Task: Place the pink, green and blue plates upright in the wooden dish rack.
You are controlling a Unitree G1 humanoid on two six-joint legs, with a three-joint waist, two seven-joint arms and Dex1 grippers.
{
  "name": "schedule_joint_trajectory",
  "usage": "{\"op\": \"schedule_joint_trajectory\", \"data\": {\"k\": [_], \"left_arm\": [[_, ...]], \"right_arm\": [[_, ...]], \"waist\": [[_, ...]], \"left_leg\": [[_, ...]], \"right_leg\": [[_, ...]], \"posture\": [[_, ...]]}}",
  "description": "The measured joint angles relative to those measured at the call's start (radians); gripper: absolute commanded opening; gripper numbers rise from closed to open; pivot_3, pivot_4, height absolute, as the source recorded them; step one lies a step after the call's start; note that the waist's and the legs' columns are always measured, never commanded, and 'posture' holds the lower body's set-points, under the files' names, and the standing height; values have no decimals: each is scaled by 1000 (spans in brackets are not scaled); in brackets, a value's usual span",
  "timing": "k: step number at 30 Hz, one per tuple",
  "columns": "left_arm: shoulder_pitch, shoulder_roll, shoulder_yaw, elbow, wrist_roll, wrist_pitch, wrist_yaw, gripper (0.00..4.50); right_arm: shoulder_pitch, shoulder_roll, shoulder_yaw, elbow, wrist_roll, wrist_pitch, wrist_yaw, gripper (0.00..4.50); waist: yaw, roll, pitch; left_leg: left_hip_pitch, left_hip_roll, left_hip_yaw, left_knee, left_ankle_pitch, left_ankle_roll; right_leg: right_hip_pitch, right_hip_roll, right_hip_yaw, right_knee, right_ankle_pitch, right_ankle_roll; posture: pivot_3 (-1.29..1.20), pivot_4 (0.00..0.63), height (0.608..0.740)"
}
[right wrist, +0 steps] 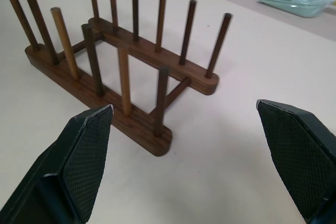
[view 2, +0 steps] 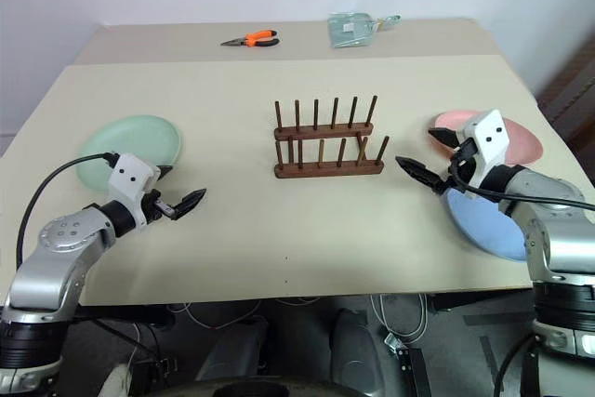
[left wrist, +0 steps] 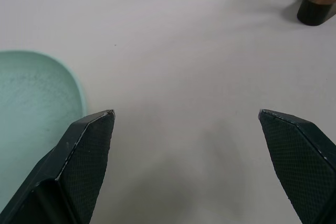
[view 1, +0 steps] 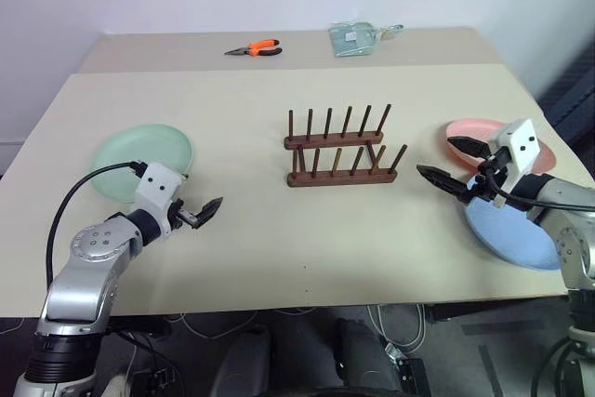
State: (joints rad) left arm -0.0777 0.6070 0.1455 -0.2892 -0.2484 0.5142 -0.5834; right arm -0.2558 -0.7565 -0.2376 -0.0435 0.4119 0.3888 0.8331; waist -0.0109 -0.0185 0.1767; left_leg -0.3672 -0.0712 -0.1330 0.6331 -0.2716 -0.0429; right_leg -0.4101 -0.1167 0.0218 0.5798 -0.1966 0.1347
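- While all three plates lie flat on the beige table (view 1: 279,258), you are at the very start of the task: nothing stands in the wooden dish rack (view 1: 339,146), which sits empty near the middle of the table, its two rows of upright pegs free.
- Your left gripper (view 1: 206,210) hovers over bare tabletop just beside the green plate (view 1: 139,161), on the side nearer the rack. Its two black fingers are spread wide and grasp nothing.
- Your right gripper (view 1: 451,161) hangs above the table between the rack and the two plates on your right. Its fingers also stand wide apart and empty, pointing toward the rack.
- The pink plate (view 1: 465,129) lies at the right edge of the table, and the blue plate (view 1: 507,234) lies nearer to you, touching or slightly overlapping it; the arm hides where they meet.
- Orange-handled pliers (view 1: 256,48) and a clear green-tinted packet (view 1: 355,36) rest at the far side, well apart from the work.
- The next move, as I judge it, calls for picking one plate: bring an open gripper to its rim, slip one finger under the edge, close, then tip the plate upright before carrying it to a gap between the pegs.
- The green plate looks the easiest first choice, since it lies alone and your left gripper is already close.
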Motion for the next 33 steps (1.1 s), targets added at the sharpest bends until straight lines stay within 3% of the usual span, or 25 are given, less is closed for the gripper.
{"op": "schedule_joint_trajectory", "data": {"k": [8, 13, 16, 24, 27, 32, 33], "left_arm": [[-23, -2, -33, 5, -1, 0, -13, 4500], [-80, 24, -140, 53, -9, -6, -147, 4500], [-192, 11, -256, 178, 33, -64, -228, 4500], [-615, -232, -431, 765, 159, -305, -350, 4500], [-697, -307, -446, 928, 188, -394, -372, 3677], [-763, -368, -447, 1091, 216, -512, -397, 1208], [-763, -380, -442, 1099, 218, -528, -394, 889]], "right_arm": [[1, 26, 34, -13, -2, 20, -5, 4479], [30, 27, 48, -96, -6, 35, -21, 4479], [73, 32, 49, -134, -15, 43, -48, 4479], [206, 64, 18, -283, -16, 77, -146, 4479], [255, 64, -22, -324, -15, 87, -175, 4500], [313, 65, -51, -362, -17, 93, -209, 4500], [329, 65, -54, -370, -17, 93, -210, 4500]], "waist": [[1, 0, 0], [2, 0, 0], [9, 0, 0], [27, 1, -1], [25, 1, -1], [25, 1, -1], [25, 1, -1]], "left_leg": [[0, 0, 0, 0, 0, 0], [0, -1, 0, 0, 0, 0], [-1, -1, 0, 2, 0, 0], [-4, -2, -1, 5, -1, 1], [-5, -2, -1, 8, -2, 3], [-5, -2, -1, 13, -2, 4], [-5, -2, -1, 13, -3, 4]], "right_leg": [[0, 0, 0, 0, 0, 0], [0, 0, 0, 0, 0, 0], [0, 0, 0, 0, 0, 0], [0, 0, -2, 0, 2, 3], [1, -1, -2, 0, 1, 4], [2, -1, -2, 1, -1, 8], [3, -1, -2, 1, -1, 8]], "posture": [[0, 150, 740], [0, 150, 740], [0, 150, 740], [0, 150, 740], [0, 150, 740], [0, 150, 740], [0, 150, 740]]}}
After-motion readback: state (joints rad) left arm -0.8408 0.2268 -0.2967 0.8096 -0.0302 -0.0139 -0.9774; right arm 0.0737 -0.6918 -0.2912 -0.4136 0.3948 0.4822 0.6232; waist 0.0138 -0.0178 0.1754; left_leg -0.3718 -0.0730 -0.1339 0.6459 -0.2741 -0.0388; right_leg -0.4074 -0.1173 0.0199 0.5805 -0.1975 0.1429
